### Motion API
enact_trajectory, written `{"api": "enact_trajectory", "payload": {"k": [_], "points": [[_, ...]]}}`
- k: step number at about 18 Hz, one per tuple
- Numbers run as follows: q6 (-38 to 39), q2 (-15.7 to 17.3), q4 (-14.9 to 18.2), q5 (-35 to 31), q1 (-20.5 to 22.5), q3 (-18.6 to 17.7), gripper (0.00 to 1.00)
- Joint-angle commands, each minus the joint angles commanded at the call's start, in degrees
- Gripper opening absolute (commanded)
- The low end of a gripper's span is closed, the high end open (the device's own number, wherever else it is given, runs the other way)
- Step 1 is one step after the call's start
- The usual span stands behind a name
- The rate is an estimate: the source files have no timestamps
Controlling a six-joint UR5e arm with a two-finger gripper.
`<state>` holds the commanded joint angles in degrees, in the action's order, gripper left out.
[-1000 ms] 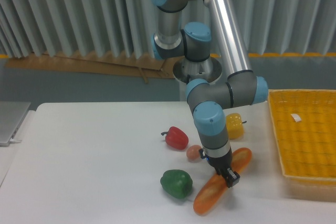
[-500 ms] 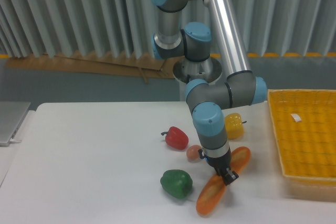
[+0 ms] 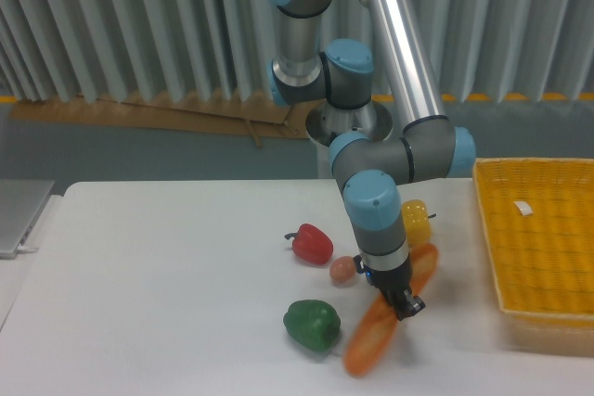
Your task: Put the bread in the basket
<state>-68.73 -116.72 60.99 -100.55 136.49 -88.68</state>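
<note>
Gripper (image 3: 402, 306) pinched tight around the middle of the bread (image 3: 386, 314), with no gap showing. Bread now tipped up steeper and a bit blurry compared with a second ago, so most likely just coming up off the table (image 3: 148, 285), low end down near the green pepper (image 3: 311, 324). Still well apart from the yellow basket (image 3: 538, 238) on the right, so carrying over comes next.
</note>
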Motion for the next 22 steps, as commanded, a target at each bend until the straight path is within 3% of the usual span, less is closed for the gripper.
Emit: {"api": "enact_trajectory", "payload": {"k": [5, 6, 7, 14, 17, 22], "points": [[0.3, 1.3, 0.2, 1.7, 0.3, -0.4, 0.24], [0.1, 1.1, 0.2, 1.6, 0.3, -0.4, 0.54], [0.0, 0.9, 0.1, 1.8, 0.4, -0.5, 1.0], [4.7, -1.8, -0.5, 1.8, -0.8, -1.1, 1.0], [4.9, 1.3, 0.1, 5.5, -1.0, -1.2, 1.0], [7.6, 2.6, 0.3, 6.1, -1.3, -2.3, 1.0]]}}
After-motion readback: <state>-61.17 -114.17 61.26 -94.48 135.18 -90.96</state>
